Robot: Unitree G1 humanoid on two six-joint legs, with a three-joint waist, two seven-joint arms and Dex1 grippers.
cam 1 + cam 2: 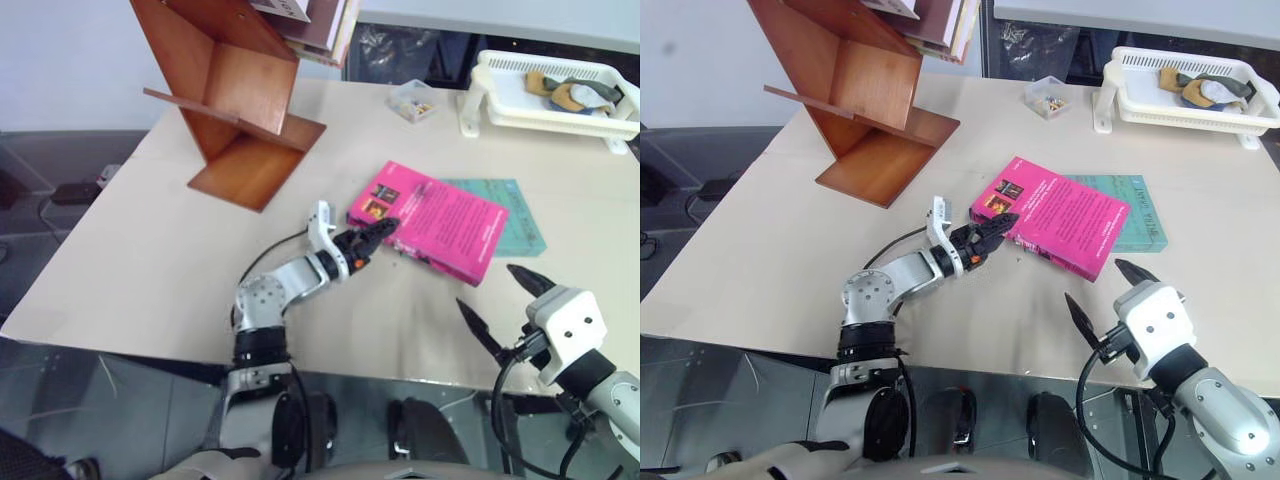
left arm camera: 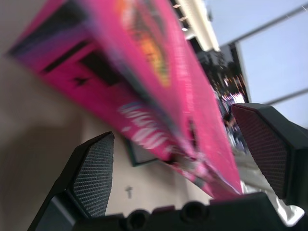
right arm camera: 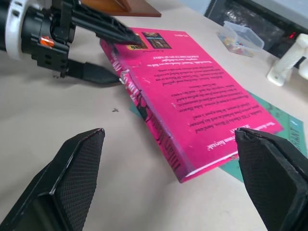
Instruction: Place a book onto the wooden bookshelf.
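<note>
Table (image 1: 150, 270) has the bookshelf (image 1: 235, 110) at the far left. The pink book (image 1: 435, 220) lies flat mid-table, overlapping a teal book (image 1: 520, 225). Left gripper (image 1: 372, 240) is spread wide around the pink book's near-left corner, one finger over the cover. Right gripper (image 1: 500, 300) hangs wide open and empty, near right.

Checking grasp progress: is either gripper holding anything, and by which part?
Nothing is held. The open left gripper straddles a corner of the pink book; the right gripper is open, apart.
</note>
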